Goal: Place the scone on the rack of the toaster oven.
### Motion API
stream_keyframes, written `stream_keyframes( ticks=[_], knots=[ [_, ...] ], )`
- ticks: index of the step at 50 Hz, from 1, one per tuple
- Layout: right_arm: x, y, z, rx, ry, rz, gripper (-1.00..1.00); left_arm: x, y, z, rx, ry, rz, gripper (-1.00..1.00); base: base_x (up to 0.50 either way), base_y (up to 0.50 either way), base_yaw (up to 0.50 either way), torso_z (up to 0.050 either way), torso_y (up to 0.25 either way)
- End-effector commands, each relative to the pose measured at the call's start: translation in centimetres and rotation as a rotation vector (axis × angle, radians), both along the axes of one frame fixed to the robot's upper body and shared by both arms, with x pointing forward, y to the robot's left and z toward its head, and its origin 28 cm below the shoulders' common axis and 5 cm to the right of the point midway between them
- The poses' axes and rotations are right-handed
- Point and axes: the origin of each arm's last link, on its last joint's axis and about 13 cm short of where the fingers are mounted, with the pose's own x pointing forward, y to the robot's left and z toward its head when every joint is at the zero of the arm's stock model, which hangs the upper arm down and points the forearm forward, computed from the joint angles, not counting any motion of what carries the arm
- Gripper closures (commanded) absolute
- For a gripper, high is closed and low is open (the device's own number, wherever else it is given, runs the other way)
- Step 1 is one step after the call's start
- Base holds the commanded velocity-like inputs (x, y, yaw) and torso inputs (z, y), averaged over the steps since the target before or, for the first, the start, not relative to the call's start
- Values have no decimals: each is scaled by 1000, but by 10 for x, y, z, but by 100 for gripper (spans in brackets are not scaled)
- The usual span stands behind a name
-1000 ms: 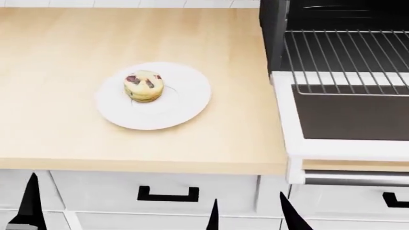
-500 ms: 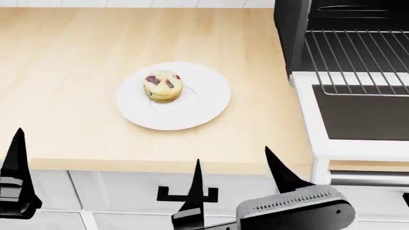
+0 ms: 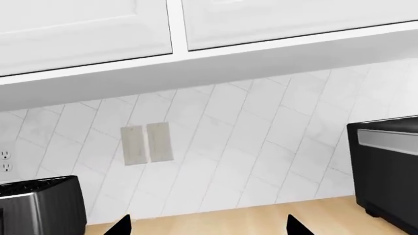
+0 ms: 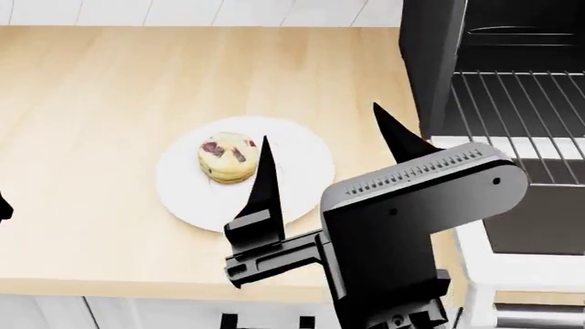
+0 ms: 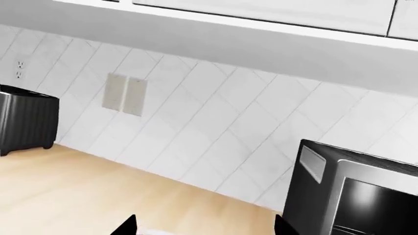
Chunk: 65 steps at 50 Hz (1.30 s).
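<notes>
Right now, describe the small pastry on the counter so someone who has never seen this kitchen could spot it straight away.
Start at the large boxy toaster oven with its door open at the right end of the pale wooden countertop. Just left of it sits a round white plate. The scone lies on that plate's left half: a small round pale-yellow pastry flecked with dark red berry bits, the only food in sight.

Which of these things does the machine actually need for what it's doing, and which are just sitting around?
Needed:
- scone on the white plate
- rack
- toaster oven, door open
- right end effector, open above the plate

Just sitting around:
- dark toaster
- wall switch plates
- counter
</notes>
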Motion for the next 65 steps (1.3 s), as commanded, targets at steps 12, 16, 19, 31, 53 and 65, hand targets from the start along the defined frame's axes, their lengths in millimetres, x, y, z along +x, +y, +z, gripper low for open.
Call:
stream_keyframes(
  ticks=[12, 16, 19, 31, 53, 65],
  knots=[
    [-3, -3, 19, 24, -52, 9, -100, -1, 1, 14, 4, -23, -12, -100, 478, 110, 0, 50, 74],
    [-3, -4, 18, 27, -52, 10, -100, -2, 0, 13, 6, -22, -15, -100, 479, 111, 0, 50, 76],
    [-3, -4, 17, 30, -48, 13, -100, -2, 0, 13, 7, -22, -16, -100, 482, 114, 0, 50, 76],
    [-5, -9, 13, 169, 139, 184, -100, -3, 0, 12, -16, 1, 11, -100, 168, 48, 0, 17, 24],
    [0, -17, 9, 146, 479, 332, -100, -1, 1, 5, -18, 26, 20, -100, 0, 0, 0, 0, 0],
    [3, -20, 6, 167, 553, 343, -100, 1, 2, -2, -10, 40, 34, -100, 0, 0, 0, 0, 0]
  ],
)
